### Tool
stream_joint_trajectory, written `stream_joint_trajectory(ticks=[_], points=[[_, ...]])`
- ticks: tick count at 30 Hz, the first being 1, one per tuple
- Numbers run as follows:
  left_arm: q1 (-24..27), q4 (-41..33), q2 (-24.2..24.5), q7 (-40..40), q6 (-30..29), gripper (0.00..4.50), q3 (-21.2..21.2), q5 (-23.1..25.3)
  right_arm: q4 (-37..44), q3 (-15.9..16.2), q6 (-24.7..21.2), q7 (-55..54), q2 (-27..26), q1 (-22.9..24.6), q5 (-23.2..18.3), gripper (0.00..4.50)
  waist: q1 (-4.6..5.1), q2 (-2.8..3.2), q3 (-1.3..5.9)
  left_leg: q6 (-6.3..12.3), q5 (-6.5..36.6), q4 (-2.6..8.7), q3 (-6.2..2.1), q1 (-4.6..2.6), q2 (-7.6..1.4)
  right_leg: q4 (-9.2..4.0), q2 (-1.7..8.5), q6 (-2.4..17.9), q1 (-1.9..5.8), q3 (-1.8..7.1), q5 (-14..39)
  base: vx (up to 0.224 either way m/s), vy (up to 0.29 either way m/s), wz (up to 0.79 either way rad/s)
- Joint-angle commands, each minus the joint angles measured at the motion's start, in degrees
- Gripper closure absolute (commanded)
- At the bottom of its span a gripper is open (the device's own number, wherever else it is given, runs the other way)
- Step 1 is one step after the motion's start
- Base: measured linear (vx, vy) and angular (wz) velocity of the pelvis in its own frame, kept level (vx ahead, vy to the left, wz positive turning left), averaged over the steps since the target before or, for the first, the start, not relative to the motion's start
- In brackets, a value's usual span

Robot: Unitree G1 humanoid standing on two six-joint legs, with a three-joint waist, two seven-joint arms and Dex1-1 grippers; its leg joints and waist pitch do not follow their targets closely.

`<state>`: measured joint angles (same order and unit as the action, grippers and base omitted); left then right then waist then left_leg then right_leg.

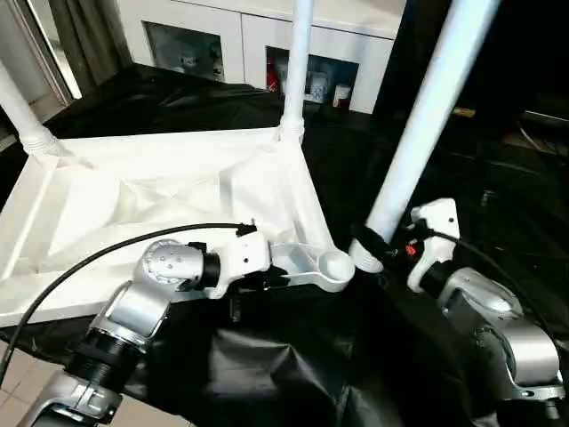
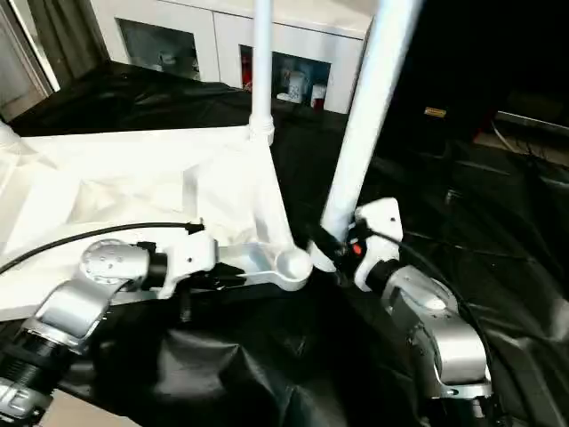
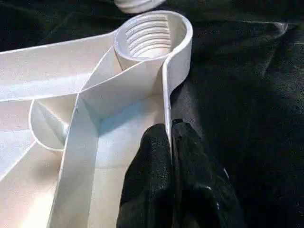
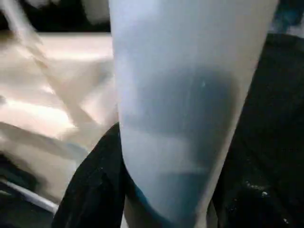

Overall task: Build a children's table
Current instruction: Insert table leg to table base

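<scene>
White plastic rectangular tabletop [image 1: 160, 205] lies underside up on black cloth [image 1: 267, 374], ribs showing; two white tubular legs already stand in its far corner sockets [image 1: 292, 132]. Left gripper [image 3: 169, 142] is pinched together on the thin rim wall at the tabletop's near right corner, bracing it just behind the empty threaded round socket [image 3: 152, 35]. Right gripper [image 1: 378, 249] is clamped around the lower end of a long white tubular leg [image 1: 427, 116]; leg's long axis runs steeply up and leans away to the right. Its flared bottom end [image 1: 364, 256] sits just beside the open socket, on the socket's right, slightly above. Key relation: socket lies left of the leg end, right arm nearer. Next likely needs the leg brought upright over the socket, then lowered and twisted.
</scene>
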<state>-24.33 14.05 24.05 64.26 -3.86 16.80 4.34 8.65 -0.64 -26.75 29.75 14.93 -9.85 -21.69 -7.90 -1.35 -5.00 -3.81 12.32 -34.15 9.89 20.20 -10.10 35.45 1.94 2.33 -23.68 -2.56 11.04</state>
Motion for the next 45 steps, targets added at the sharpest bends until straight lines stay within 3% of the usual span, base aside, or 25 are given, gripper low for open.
stream_joint_trajectory(ticks=[1,3,4,7,10,12,17,21,24,27,29,34,36,45], points=[[-0.7,0.5,-0.6,0.2,-0.3,4.5,-0.1,-1.5,1.7,1.0,-0.7,1.5,0.2,-1.3,-1.2,2.6,0.33,-0.61,3.81,4.58,1.1,3.85,-0.99,-0.05,-3.15,-3.32,6.38,9.6,3.33,3.35,4.5,0.0,0.0,0.0],[-0.7,0.8,-0.3,0.2,-0.5,4.5,-0.1,-1.4,1.6,1.9,-0.8,2.0,0.3,-1.5,-0.9,2.6,0.3,-0.61,3.71,3.9,2.1,3.92,-0.91,-0.11,-3.06,-3.66,6.45,9.3,3.3,3.42,6.8,0.0,0.0,0.0],[-0.7,1.3,0.1,0.4,-0.6,4.5,0.2,-1.0,1.2,2.8,-1.1,2.4,0.4,-1.8,-0.4,2.6,0.27,-0.91,3.69,3.55,2.4,3.93,-0.88,-0.06,-3.02,-3.69,6.46,8.9,3.36,3.47,7.7,0.0,0.0,0.0],[-0.6,1.7,0.7,0.6,-0.8,4.5,0.3,-0.5,0.6,4.1,-1.3,2.9,0.5,-2.5,0.3,2.6,0.38,-0.8,3.62,2.9,2.7,4.06,-0.99,0.06,-3.02,-3.81,6.45,8.2,3.31,3.42,8.9,0.0,0.0,0.0],[-1.4,2.6,1.1,0.8,-1.2,4.5,0.6,-0.6,-3.6,6.6,-1.4,3.0,0.8,-5.3,3.4,2.6,0.71,-1.19,3.41,2.13,4.3,4.18,-0.94,-0.07,-2.84,-4.21,6.42,7.6,3.13,3.44,12.2,0.0,0.0,0.0],[-1.5,2.6,1.1,0.8,-1.2,4.5,0.6,-0.6,-4.0,7.0,-1.2,3.0,1.0,-5.5,3.7,2.6,0.8,-1.0,3.32,1.66,5.2,4.23,-0.96,-0.29,-2.93,-4.44,6.54,7.3,2.94,3.46,14.4,0.0,0.0,0.0],[-1.2,1.9,1.7,1.9,-1.3,4.5,1.0,-1.1,-8.4,8.6,-1.4,2.5,1.0,-7.3,5.3,2.6,1.35,-1.33,3.43,1.68,4.2,4.28,-1.14,0.12,-2.92,-4.04,6.58,7.6,3.29,3.33,11.9,0.0,0.0,0.0],[-1.2,2.0,2.2,2.4,-1.7,4.5,1.2,-1.3,-10.4,9.1,-1.8,2.9,0.7,-8.2,5.8,2.6,1.49,-1.23,3.48,1.58,4.7,4.29,-1.16,0.05,-2.99,-4.15,6.63,7.8,3.3,3.32,12.5,0.0,0.0,0.0],[-1.3,2.2,2.4,2.6,-1.7,4.5,1.3,-1.3,-11.7,9.4,-1.6,3.2,0.3,-8.8,6.1,2.6,1.72,-1.22,3.2,1.14,6.7,4.47,-1.23,-0.11,-3.08,-4.64,6.74,7.2,3.05,3.35,16.7,0.0,0.0,0.0],[-1.5,2.2,2.8,3.2,-2.2,4.5,1.4,-1.5,-13.3,10.0,-0.9,3.7,-0.3,-9.9,6.3,2.6,1.99,-1.31,3.25,0.86,6.8,4.55,-1.3,-0.04,-3.08,-4.52,6.71,7.5,3.15,3.36,16.1,0.0,0.0,0.0],[-1.4,2.0,3.0,3.2,-2.3,4.5,1.5,-1.6,-13.9,9.5,0.0,4.1,-1.1,-10.1,5.3,2.6,2.24,-1.56,3.21,0.82,7.1,4.59,-1.3,-0.1,-3.11,-4.57,6.76,7.8,3.13,3.36,16.4,0.0,0.0,0.0],[-1.2,1.7,3.4,3.1,-2.7,4.5,1.5,-1.7,-14.4,8.0,1.1,4.2,-1.4,-9.4,4.0,2.6,2.31,-1.49,3.25,0.79,7.0,4.58,-1.32,-0.09,-3.16,-4.54,6.76,7.8,3.16,3.4,16.3,0.0,0.0,0.0],[-1.2,1.7,3.8,3.1,-2.8,4.5,1.5,-1.7,-15.6,5.7,3.1,4.4,-2.0,-8.1,2.8,2.6,2.28,-1.44,3.3,0.95,7.0,4.5,-1.25,-0.1,-3.19,-4.48,6.88,8.4,3.11,3.44,14.9,0.0,0.0,0.0],[-1.9,2.4,4.3,2.8,-2.7,4.5,1.4,-1.7,-18.1,2.1,8.5,6.4,-2.9,-4.3,0.1,2.6,1.96,-1.46,3.4,1.62,6.7,4.56,-1.26,-0.08,-3.28,-4.42,6.85,9.0,3.18,3.29,14.0,0.0,0.0,0.0]])
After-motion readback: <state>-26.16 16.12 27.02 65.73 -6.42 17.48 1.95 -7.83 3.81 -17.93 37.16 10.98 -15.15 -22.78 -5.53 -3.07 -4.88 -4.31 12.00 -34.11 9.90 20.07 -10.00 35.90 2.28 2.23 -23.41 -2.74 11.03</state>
